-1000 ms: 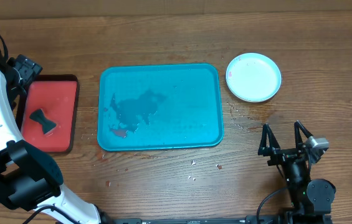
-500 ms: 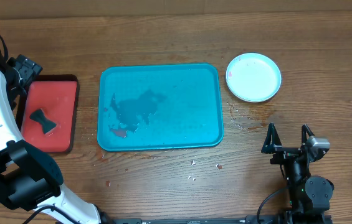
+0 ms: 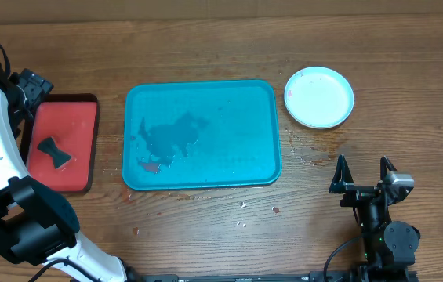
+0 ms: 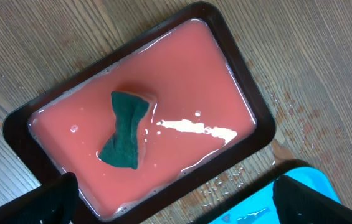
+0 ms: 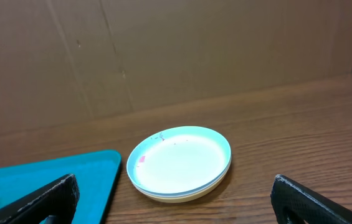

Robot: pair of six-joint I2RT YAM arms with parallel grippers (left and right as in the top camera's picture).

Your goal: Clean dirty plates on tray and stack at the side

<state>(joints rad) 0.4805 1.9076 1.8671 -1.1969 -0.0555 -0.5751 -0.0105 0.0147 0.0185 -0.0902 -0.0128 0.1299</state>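
The plates (image 3: 319,96) are stacked on the table right of the teal tray (image 3: 245,129), light blue on top; in the right wrist view the stack (image 5: 180,161) shows a pale yellow rim beneath and a small red speck. The tray holds only wet smears and no plates. My right gripper (image 3: 362,177) is open and empty, near the front edge, below the stack. It also shows in its wrist view (image 5: 174,202). My left gripper (image 4: 174,199) is open and empty above the red tray (image 4: 238,93), its jaws hidden by the arm in the overhead view.
The red tray (image 3: 80,141) at the left holds pink liquid and a dark green sponge (image 3: 52,151), which also shows in the left wrist view (image 4: 126,127). Water drops and small crumbs (image 3: 245,207) lie on the wood in front of the teal tray. A cardboard wall (image 5: 163,50) stands behind.
My right gripper has moved slightly right and toward the front edge, then stopped. Nothing else has moved.
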